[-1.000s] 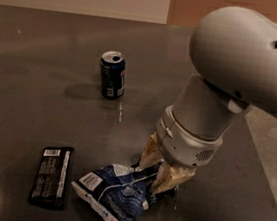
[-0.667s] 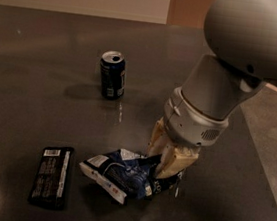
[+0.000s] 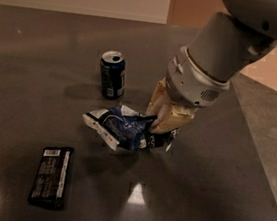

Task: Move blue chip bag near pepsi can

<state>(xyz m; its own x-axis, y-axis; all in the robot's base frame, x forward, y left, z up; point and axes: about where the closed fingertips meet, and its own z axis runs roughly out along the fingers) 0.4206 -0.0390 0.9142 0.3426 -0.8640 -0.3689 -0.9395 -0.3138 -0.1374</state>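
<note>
The blue chip bag [image 3: 124, 127] is a crumpled dark-blue foil bag with white panels, held lifted a little above the dark table in the middle of the view. My gripper [image 3: 161, 124] is shut on the bag's right end, its cream fingers [image 3: 164, 111] pointing down from the grey arm at the upper right. The pepsi can [image 3: 112, 74] stands upright just behind and left of the bag, a short gap away.
A flat black rectangular bar [image 3: 51, 176] lies at the front left. The dark table [image 3: 209, 191] ends at a right edge, with a lighter floor beyond. A wall runs along the back.
My gripper has lifted the blue chip bag off the table and carried it back and up toward the pepsi can. The can and black bar have not moved.
</note>
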